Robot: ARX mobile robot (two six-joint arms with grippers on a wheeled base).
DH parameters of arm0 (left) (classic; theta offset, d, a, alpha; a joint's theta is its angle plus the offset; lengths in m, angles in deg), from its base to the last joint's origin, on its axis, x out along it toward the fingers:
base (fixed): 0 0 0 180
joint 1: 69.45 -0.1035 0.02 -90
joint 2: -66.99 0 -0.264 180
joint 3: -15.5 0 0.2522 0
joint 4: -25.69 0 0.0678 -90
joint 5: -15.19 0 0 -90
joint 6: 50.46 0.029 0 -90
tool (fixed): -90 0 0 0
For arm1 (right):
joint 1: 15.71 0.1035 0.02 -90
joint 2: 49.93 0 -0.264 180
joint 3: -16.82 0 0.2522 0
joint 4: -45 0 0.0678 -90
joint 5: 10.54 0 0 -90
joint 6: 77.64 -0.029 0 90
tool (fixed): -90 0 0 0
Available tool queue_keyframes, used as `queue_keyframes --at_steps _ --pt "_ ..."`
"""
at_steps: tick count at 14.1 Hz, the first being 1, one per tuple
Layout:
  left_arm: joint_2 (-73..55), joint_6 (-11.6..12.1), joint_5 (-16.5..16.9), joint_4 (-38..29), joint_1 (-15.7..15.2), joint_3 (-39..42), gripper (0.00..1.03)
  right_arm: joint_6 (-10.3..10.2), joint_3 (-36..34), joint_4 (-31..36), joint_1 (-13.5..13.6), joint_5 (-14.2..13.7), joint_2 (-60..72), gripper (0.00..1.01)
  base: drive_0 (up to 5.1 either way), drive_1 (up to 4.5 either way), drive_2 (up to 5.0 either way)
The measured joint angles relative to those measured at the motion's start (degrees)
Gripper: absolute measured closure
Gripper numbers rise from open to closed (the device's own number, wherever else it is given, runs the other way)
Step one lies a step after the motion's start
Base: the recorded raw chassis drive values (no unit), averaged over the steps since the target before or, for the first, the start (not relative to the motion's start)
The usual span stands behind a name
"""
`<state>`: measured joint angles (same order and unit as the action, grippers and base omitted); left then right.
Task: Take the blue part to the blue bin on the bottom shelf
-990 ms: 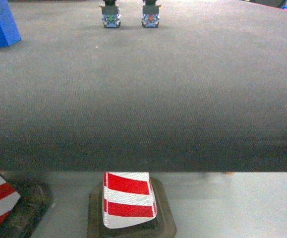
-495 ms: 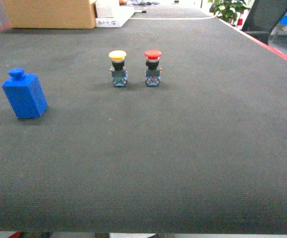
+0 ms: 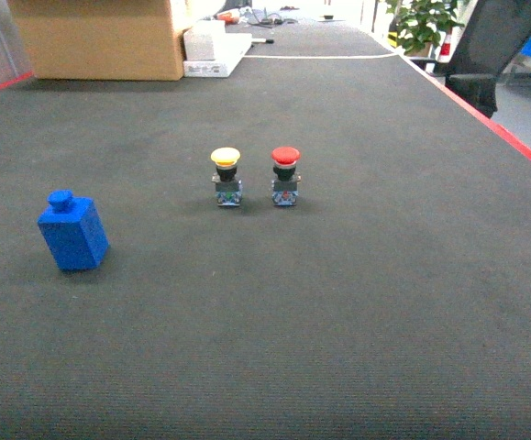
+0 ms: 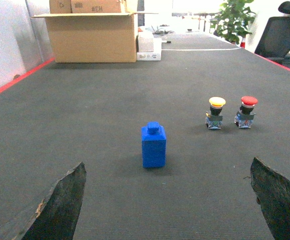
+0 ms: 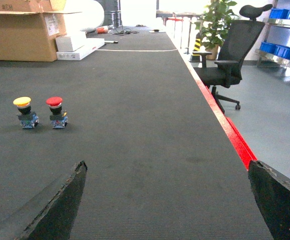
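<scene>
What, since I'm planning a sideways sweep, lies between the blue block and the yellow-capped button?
Nothing: only bare dark mat separates the blue block from the yellow-capped button. The head view shows it best.

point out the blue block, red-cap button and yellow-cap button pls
blue block (image 3: 74,243), head view, middle of its body, below the knob.
red-cap button (image 3: 285,176), head view, dark collar just under the red cap.
yellow-cap button (image 3: 227,176), head view, dark collar just under the yellow cap.
</scene>
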<state>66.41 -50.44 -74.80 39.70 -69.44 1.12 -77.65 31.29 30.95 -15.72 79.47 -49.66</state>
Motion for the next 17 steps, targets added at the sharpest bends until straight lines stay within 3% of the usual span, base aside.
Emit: queue_keyframes --at_steps 6,7,8,9,12,13,15,17 --pt "0.0 0.0 0.0 0.0 0.0 0.0 0.05 0.0 0.0 0.0 0.0 0.0 0.0 0.03 0.0 0.00 0.0" --pt "-0.8 -0.7 -4.0 2.2 1.4 -0.5 0.05 0.0 0.0 0.0 0.0 0.0 0.0 0.03 0.0 0.00 0.0" --pt "-8.1 -2.5 -12.5 -1.6 5.9 -0.8 0.05 0.0 0.0 0.0 0.0 0.0 0.0 0.03 0.0 0.00 0.0" --pt "-19.8 -2.7 -14.6 -11.3 8.7 -0.8 0.05 0.0 0.0 0.0 0.0 0.0 0.0 0.03 0.0 0.00 0.0" --pt "-58.2 -2.3 -12.4 -44.1 8.5 -9.0 0.05 0.0 0.0 0.0 0.0 0.0 0.0 0.03 0.0 0.00 0.0" --pt "-69.8 -2.4 -11.1 -51.2 7.6 -13.1 0.05 0.0 0.0 0.0 0.0 0.0 0.0 0.03 0.0 0.00 0.0" --pt "-91.9 -2.3 -11.0 -59.2 6.4 -20.3 0.05 0.0 0.0 0.0 0.0 0.0 0.0 0.03 0.0 0.00 0.0" --pt "-104.0 -1.8 -10.9 -60.6 5.7 -26.8 0.05 0.0 0.0 0.0 0.0 0.0 0.0 0.03 0.0 0.00 0.0"
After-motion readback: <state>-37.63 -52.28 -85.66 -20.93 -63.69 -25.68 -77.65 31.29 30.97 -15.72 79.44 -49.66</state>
